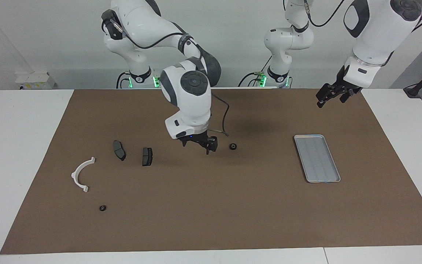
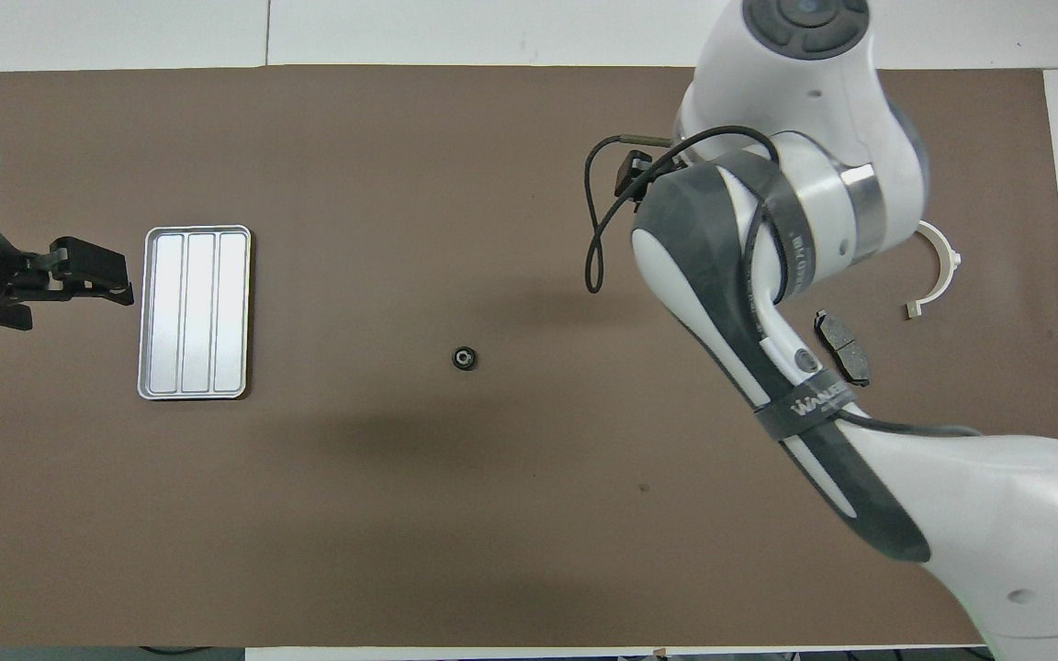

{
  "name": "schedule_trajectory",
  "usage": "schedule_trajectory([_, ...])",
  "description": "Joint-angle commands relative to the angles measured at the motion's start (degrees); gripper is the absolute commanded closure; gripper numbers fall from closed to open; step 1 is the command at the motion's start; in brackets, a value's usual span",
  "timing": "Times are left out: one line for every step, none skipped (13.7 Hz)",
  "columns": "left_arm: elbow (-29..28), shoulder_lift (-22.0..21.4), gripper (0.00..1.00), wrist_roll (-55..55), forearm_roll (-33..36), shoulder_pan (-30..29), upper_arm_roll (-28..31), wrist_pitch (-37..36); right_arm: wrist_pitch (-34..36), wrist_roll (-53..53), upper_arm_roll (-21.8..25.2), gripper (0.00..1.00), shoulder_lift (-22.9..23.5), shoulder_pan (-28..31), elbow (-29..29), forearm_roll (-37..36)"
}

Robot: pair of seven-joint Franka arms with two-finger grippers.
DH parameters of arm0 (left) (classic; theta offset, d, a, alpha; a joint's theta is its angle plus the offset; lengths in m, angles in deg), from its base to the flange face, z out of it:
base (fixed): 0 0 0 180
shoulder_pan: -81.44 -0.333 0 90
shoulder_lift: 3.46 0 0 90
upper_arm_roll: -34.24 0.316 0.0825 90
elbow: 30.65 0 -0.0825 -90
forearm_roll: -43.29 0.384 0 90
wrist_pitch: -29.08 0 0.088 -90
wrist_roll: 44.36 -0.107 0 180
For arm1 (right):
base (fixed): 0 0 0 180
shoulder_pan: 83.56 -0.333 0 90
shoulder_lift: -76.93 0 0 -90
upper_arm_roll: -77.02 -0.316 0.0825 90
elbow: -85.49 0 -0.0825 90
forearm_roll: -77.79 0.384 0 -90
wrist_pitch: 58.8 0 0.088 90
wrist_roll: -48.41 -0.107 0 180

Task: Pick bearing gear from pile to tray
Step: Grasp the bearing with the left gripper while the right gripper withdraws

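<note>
While the task called for a bearing gear to end up in the tray (image 1: 317,158), one small black round piece (image 1: 233,146) lay loose on the brown mat (image 1: 211,220) about midway along the table, between the pile and the tray and well apart from both; it was probably set there as a halfway drop, within the left arm's reach; the right gripper (image 1: 199,143) hung high over the mat between that piece and the nearer brake pad (image 1: 147,156), its fingers spread and nothing between them; the left gripper (image 1: 331,94) waited in the air over the mat's edge at its own end, close to the tray, fingers likewise apart and empty; the tray held nothing; the rest of the pile sat toward the right arm's end: a second brake pad (image 1: 119,150), the white half-ring bracket (image 1: 81,174) and another small black piece (image 1: 102,208), all untouched.
</note>
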Motion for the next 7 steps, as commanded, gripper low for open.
schedule_trajectory([-2.96, -1.45, 0.00, -1.29, -0.80, 0.52, 0.27, 5.27, -0.92, 14.49, -0.75, 0.00, -0.80, 6.55, 2.09, -0.51])
schedule_trajectory([-3.66, -1.54, 0.00, 1.94, -0.89, 0.78, 0.01, 7.22, -2.14, 20.21, -0.75, 0.00, -0.88, 9.10, 3.14, -0.60])
schedule_trajectory([-4.98, -1.98, 0.00, 4.32, -0.89, 2.00, 0.01, 8.28, -3.81, 24.70, -0.75, 0.00, -0.97, 11.30, 3.94, -0.69])
schedule_trajectory([-6.12, -1.98, 0.00, 5.39, -0.89, 4.28, 0.10, 8.99, -5.39, 28.49, -0.75, 0.00, -1.06, 13.24, 5.34, -0.69])
schedule_trajectory([-7.18, -1.63, 0.00, 9.49, -0.89, 6.39, 0.10, 9.78, -7.67, 31.83, -0.75, 0.00, -1.32, 14.83, 6.48, -0.69])
schedule_trajectory([-7.88, -1.37, 0.00, 14.75, -0.89, 7.71, 0.01, 11.27, -9.52, 34.39, -0.66, 0.00, -1.33, 16.23, 7.71, -0.78])
schedule_trajectory([-9.11, -1.19, 0.00, 18.20, -0.89, 9.73, -0.08, 13.28, -11.45, 36.41, -0.66, 0.00, -0.98, 17.03, 8.51, -0.87])
